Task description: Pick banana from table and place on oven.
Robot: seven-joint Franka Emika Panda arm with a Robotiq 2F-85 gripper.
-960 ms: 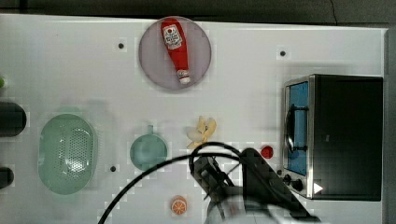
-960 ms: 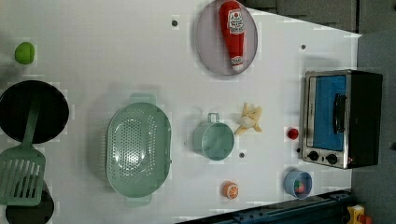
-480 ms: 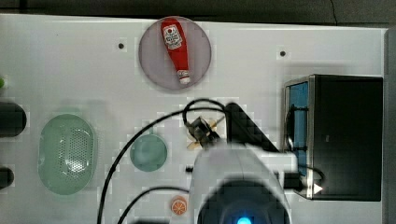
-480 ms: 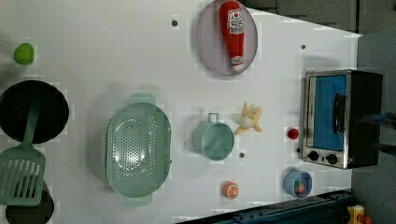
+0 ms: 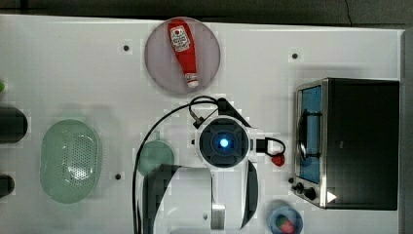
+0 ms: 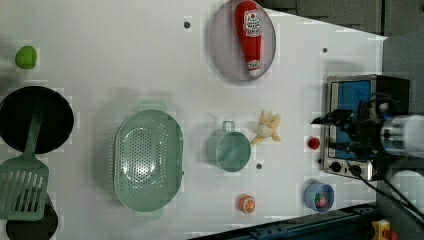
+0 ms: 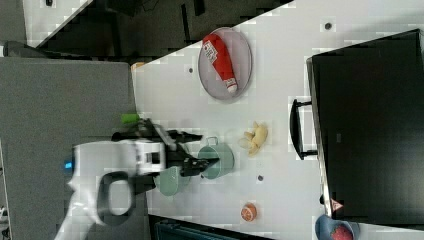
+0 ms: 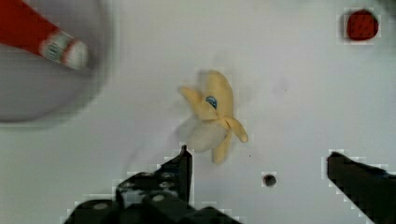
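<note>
My pincer [image 8: 257, 163] gapes at full spread, nothing between the fingers [image 8: 180, 170], hanging above the white tabletop [image 8: 299, 84]. Half-peeled banana [image 8: 214, 116] lies flat on the tabletop just ahead of the fingertips, untouched, peel flaps splayed. In the left view the banana [image 6: 266, 129] sits just beside the teal cup [image 6: 229, 149], between it and a small red object [image 6: 313, 143], below the grey plate [image 6: 223, 60] that carries the ketchup bottle [image 6: 250, 32]. Toaster oven [image 6: 357, 125] stands at the left view's right, well apart from the banana; black top bare in the top view [image 5: 365, 141]. Green colander [image 6: 147, 160] sits on the left view's left of the cup. An orange slice [image 6: 246, 203] and a small blue bowl [image 6: 319, 196] lie near the tabletop's lower edge in the left view.
</note>
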